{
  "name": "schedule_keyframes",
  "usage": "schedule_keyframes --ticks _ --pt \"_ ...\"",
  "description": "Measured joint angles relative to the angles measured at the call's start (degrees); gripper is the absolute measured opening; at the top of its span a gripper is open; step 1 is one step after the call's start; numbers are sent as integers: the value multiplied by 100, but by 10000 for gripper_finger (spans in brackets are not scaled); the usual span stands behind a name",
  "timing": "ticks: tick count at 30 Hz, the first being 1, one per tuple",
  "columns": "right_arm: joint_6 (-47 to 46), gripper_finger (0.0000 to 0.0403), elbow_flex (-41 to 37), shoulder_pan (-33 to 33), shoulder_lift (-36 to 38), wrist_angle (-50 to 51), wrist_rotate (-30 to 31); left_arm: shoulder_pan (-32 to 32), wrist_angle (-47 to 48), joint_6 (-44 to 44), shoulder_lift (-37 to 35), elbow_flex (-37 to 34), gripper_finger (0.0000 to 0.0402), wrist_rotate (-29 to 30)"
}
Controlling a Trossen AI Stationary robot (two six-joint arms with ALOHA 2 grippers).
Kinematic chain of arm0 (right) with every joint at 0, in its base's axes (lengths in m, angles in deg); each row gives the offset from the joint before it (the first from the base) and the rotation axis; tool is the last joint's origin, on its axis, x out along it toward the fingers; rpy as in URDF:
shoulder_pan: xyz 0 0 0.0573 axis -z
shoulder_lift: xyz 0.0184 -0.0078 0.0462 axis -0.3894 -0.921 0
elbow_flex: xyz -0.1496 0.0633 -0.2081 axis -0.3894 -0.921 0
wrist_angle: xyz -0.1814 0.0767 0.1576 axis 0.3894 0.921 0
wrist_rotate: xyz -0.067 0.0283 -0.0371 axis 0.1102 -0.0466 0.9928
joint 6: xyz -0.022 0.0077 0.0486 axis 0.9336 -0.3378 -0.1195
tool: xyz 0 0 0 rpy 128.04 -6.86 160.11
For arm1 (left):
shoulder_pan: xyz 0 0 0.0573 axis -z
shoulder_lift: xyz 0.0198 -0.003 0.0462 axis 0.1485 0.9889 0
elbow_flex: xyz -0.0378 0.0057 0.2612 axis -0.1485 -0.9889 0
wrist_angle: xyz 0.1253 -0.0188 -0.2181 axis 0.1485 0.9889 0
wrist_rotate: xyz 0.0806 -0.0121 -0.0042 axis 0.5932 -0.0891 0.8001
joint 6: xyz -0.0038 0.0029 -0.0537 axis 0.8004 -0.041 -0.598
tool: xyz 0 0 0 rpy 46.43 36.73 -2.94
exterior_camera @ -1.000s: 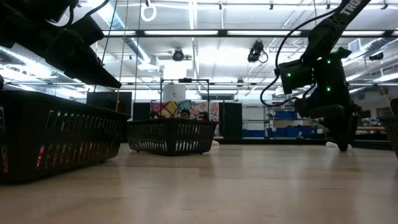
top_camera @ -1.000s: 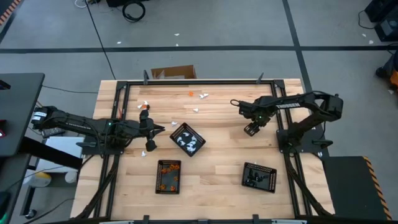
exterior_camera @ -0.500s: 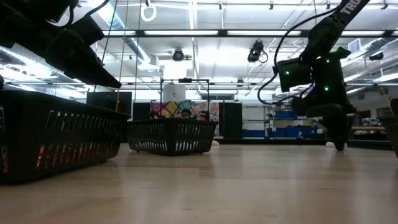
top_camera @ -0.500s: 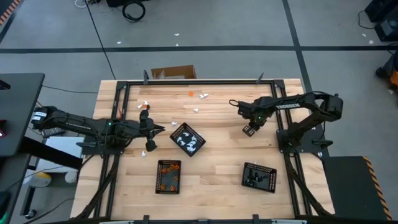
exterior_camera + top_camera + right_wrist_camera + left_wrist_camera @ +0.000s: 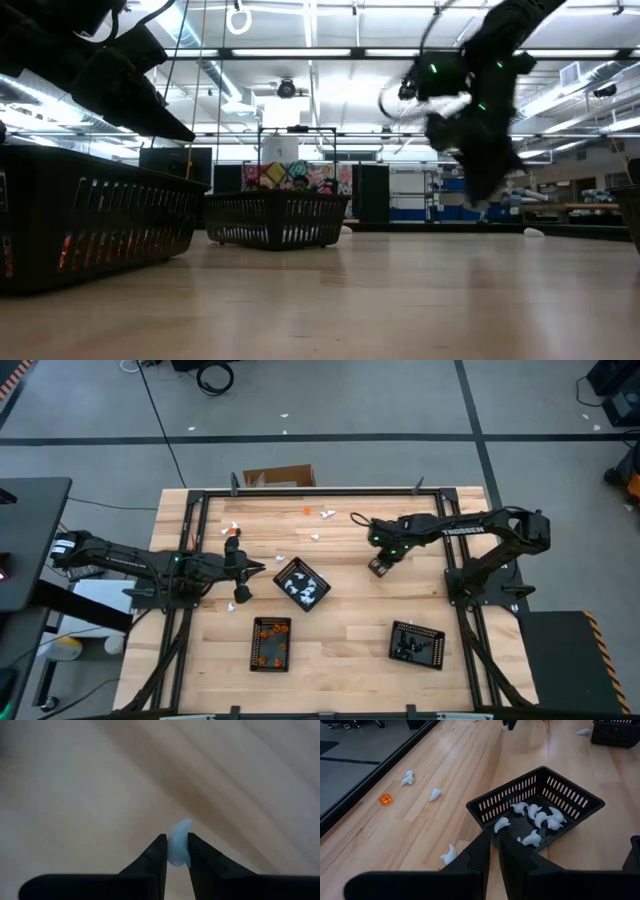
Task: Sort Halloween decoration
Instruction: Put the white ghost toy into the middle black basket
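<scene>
My right gripper (image 5: 378, 567) hangs over the table's right half and is shut on a tiny white Halloween decoration piece (image 5: 179, 842). My left gripper (image 5: 492, 845) waits, shut and empty, just left of the black tray (image 5: 302, 583) that holds several white pieces. A tray of orange pieces (image 5: 271, 643) and a tray of black pieces (image 5: 417, 644) stand nearer the front edge. Loose white pieces (image 5: 435, 795) and an orange one (image 5: 385, 798) lie on the wood toward the far edge. My right gripper pinches the white piece's lower body (image 5: 176, 854) between its two fingertips; the pointed end (image 5: 186, 823) sticks out past them. The fingers come from above, pointing steeply down. The piece is lifted clear of the table.
A cardboard box (image 5: 280, 477) sits just beyond the far edge. A black metal frame (image 5: 320, 491) runs around the table. Bare wood (image 5: 345, 610) lies between the three trays. One white piece (image 5: 449, 854) rests close beside my left gripper's fingers.
My right gripper has risen off the table and swung toward the table's left edge, tipping more steeply downward as it went. My left arm has kept still.
</scene>
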Motion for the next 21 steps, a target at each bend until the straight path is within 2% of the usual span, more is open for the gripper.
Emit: schedule_keyframes --ticks 3,7,11,14,21 --pt "-122 69 261 -446 -151 -1274 -392 0 -4 -166 0 0 50 0" --pt "69 69 870 -1050 -781 -2355 -384 0 -3 -273 0 0 50 0" --pt "754 69 1874 -1473 -1724 -2367 -30 0 -4 -298 -1 0 50 0" --pt "1410 81 2659 -1655 -2263 -1970 160 0 -4 -425 -1 0 50 0" --pt "1869 167 3845 -1523 -2829 -933 128 0 161 -652 -2 30 67 0"
